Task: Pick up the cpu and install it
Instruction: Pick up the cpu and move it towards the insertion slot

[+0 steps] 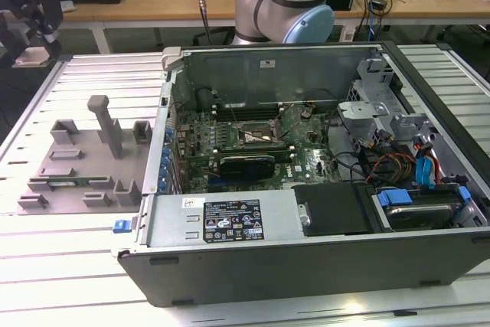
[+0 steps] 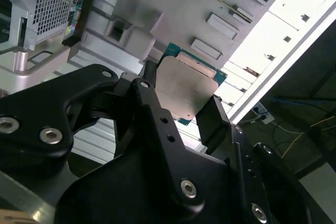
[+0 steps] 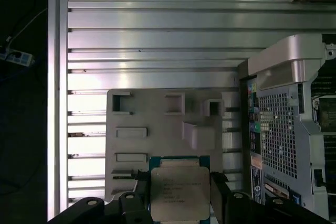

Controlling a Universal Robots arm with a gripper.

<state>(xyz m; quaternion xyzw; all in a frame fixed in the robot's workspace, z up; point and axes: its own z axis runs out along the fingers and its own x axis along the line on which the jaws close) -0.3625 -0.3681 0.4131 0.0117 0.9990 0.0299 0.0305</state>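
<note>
- the cpu (image 3: pixel 178 195) was held in the claw (image 3: pixel 178 182), whose fingers (image 3: pixel 217 184) were drawn in narrow against two opposite edges of the chip, as shown in both wrist views.
- the chip was carried clear of everything, metal lid facing the first wrist camera, with its green board edge left showing past the fingers.
- a grey holder tray (image 3: pixel 157 108) lay beyond the claw on the slatted bench (image 3: pixel 157 24), apart from the chip.
- the computer case (image 3: pixel 283 129) stood off to one side of the claw, just beside the tray; in the exterior view it was seen lying open with the motherboard (image 1: pixel 253 151) exposed.
- the cpu was judged light and quite stiff, so little squeeze should be needed.
- the lid was judged smooth and rather slippery, and the thin edges give the fingers little to bear on, so a slip or twist in the hold was thought possible.
- the underside contacts were judged fragile; the side edges, as taken here, were thought the right place to grip, with the faces left untouched.
- faint print was made out across the lid, too small to be read.
- a white-and-black label (image 1: pixel 222 222) was noted on the case's inner block; its writing was not read out.
</note>
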